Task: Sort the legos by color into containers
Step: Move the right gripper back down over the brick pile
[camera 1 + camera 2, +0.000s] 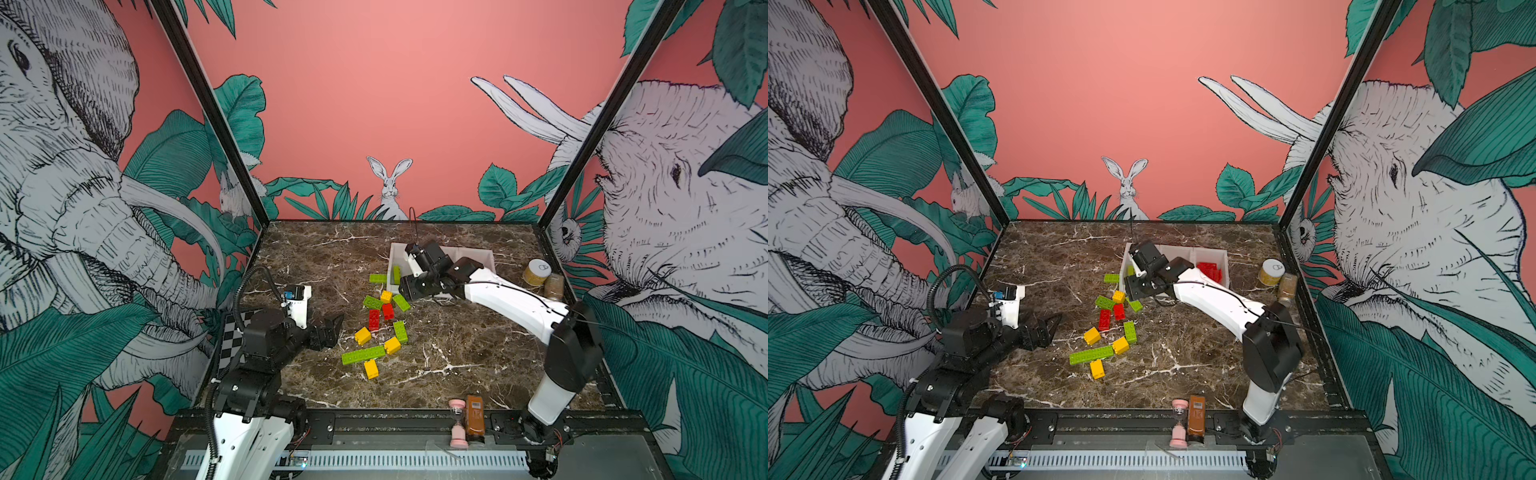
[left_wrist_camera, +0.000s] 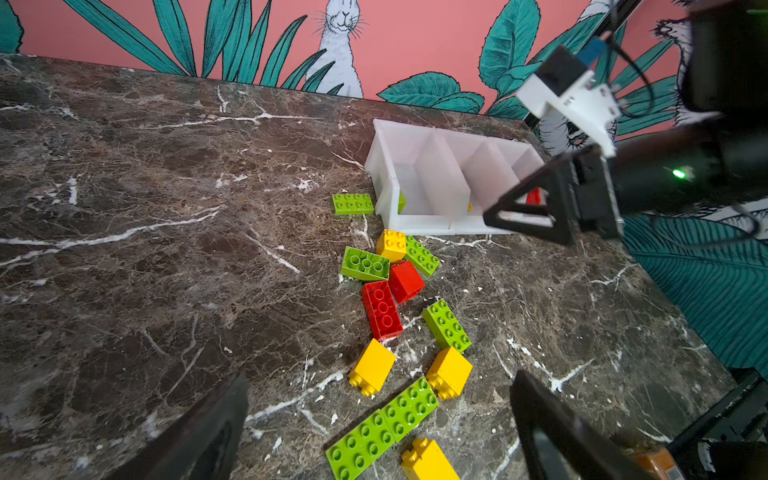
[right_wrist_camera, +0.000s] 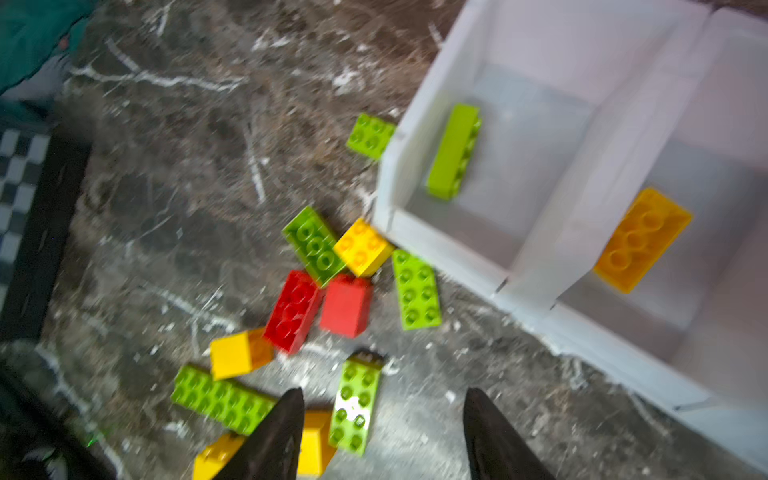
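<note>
My left gripper [image 1: 334,330] is spread wide and empty beside the loose legos [image 1: 380,328] on the marble table [image 1: 457,353], and my right gripper [image 3: 383,395] hangs above their far end, fingers apart, pinching nothing. I judge these bricks light, rigid and slick, so I'd pinch across the 2 flat long sides, not the studs, starting with the near long lime brick [image 2: 382,430]. Farther off, the right wrist view shows 1 lime brick [image 3: 455,151] and 1 yellow brick [image 3: 642,241] inside the containers [image 3: 436,253]; a top view adds the red pieces [image 1: 1210,272] in the far end bin, outside that wrist frame.
</note>
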You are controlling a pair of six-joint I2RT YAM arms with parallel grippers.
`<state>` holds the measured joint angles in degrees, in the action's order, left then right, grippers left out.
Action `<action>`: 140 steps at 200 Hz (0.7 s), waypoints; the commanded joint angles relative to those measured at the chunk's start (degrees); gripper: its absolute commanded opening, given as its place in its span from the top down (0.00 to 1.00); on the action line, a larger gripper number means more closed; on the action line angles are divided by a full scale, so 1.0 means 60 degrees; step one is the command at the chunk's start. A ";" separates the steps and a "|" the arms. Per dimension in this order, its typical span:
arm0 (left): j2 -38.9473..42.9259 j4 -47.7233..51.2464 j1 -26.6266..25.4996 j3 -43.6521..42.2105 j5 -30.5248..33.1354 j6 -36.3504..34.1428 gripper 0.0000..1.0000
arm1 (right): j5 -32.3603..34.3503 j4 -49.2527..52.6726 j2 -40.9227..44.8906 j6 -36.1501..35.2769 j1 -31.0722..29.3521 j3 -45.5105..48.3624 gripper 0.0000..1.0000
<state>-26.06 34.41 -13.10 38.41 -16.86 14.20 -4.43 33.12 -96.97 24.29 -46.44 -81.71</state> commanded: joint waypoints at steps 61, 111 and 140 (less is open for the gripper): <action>0.0258 0.0275 -0.0038 0.0285 0.0013 0.0007 0.01 | 0.0926 0.0949 -0.0203 0.2241 -0.3475 0.0632 0.39; -0.0227 0.1145 -0.0043 0.0806 0.1124 0.0293 0.01 | 0.0713 0.0027 -0.1207 0.2864 -0.4106 0.0508 0.41; -0.0279 0.1250 -0.0036 0.0907 0.1459 0.0285 0.01 | 0.0625 -0.0104 -0.1805 0.2932 -0.4310 0.0238 0.42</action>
<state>-27.53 39.11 -13.10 42.44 -11.42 15.29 -0.86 34.17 -105.73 40.05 -71.31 -78.41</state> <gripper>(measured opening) 0.991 0.575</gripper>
